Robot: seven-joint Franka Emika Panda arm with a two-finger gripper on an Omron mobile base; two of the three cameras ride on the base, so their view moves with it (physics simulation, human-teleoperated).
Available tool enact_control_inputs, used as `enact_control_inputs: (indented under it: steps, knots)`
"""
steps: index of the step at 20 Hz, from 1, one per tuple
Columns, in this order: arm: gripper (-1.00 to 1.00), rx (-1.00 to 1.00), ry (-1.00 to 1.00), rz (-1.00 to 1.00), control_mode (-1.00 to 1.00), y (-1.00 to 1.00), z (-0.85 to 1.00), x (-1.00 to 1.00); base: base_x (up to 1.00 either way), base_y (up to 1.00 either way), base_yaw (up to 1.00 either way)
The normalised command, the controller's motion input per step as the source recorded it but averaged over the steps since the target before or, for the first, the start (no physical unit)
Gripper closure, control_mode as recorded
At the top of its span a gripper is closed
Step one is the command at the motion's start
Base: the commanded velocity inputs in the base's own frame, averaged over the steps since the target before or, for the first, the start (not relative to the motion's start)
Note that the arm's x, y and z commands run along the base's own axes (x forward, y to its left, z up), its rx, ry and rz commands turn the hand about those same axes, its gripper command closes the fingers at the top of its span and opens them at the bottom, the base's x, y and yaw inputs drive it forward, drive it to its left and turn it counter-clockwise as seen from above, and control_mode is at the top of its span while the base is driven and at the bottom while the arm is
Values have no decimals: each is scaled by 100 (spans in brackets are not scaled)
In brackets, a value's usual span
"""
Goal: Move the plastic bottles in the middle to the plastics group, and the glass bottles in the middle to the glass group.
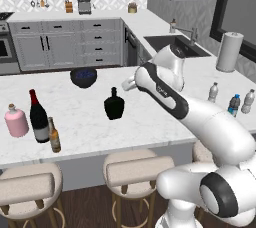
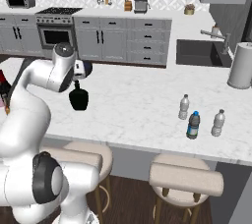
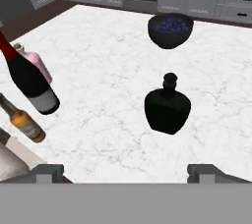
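Hand view has the black flask (image 3: 167, 105) standing alone at centre right on the tabletop (image 3: 98, 56), with the gripper (image 3: 126, 171) spread wide and empty at the bottom edge, apart from it. At the left, the beer bottle (image 3: 22, 120) already stands beside the wine bottle (image 3: 29, 80) and pink bottle (image 3: 37, 61). Right base view shows the blue-tinted bottle (image 2: 193, 125) between the two clear bottles (image 2: 184, 107) at lower right. Judging by this, only the flask remains to be moved.
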Motion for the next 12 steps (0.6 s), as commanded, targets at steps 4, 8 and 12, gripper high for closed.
enact_control_inputs:
  steps: [4, 8, 12]
  knots:
    - [-100, 0, 0, 0, -100, -31, -1, 76, 0, 0, 0]
    - [-100, 0, 0, 0, -100, -9, -20, 66, 0, 0, 0]
    - [-100, 0, 0, 0, -100, 0, -28, 55, 0, 0, 0]
